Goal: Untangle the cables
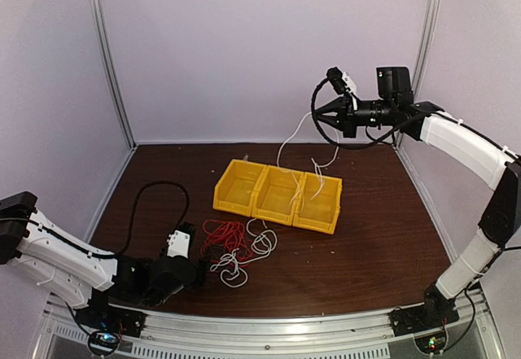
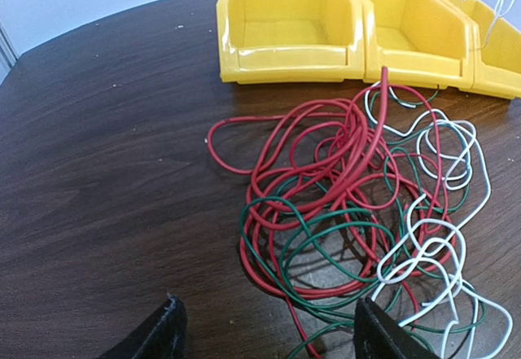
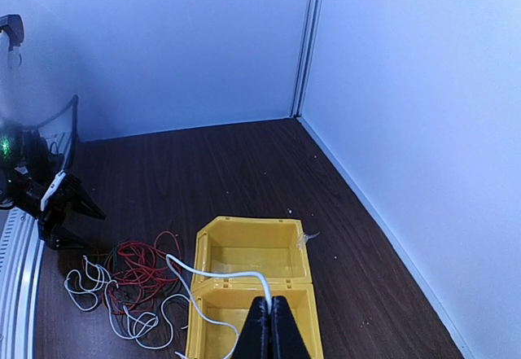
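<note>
Pincer (image 3: 269, 312) at right clamps white cable (image 3: 213, 271) — seemingly above bins (image 3: 252, 222).

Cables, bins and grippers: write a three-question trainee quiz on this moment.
1. True or false: the right gripper is shut on a white cable.
2. How many yellow bins stand in the row? A two, B three, C four.
3. Fill in: the left gripper, low beside the red, green and white clump, is ____.
Key: 1 true; 2 B; 3 open.
</note>
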Available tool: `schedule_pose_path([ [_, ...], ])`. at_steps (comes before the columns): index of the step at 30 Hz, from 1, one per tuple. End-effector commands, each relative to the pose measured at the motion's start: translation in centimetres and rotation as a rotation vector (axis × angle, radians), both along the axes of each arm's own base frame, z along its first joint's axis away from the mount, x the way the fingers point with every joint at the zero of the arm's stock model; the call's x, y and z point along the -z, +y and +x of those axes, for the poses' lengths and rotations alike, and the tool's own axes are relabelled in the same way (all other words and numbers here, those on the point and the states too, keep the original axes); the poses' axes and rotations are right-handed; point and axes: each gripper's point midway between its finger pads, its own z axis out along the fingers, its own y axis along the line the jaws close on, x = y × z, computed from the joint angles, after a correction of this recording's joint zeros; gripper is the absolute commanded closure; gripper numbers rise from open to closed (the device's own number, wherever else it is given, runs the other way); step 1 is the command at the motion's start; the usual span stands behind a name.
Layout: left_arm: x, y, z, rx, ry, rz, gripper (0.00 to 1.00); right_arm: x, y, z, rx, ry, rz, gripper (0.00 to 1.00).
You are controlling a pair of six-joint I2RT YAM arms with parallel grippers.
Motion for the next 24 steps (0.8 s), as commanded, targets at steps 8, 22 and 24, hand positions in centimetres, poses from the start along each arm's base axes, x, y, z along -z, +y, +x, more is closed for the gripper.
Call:
schedule_pose_path([
  [8,-0.7,-0.4,0.1,0.0,-0.023,-0.044,0.28,4.0,-0.7,1.6,0.04,0.047,-0.063,1.0],
  [22,-0.4,-0.9,0.1,0.007,-0.014,-0.033,0.28,13.5,-1.7,1.7,0.019,0.226,-0.121,1.0],
  [24,-0.4,-0.9,0.1,0.006,-0.014,-0.032,0.28,15.4,-1.8,1.4,0.02,0.263,-0.142,1.0],
])
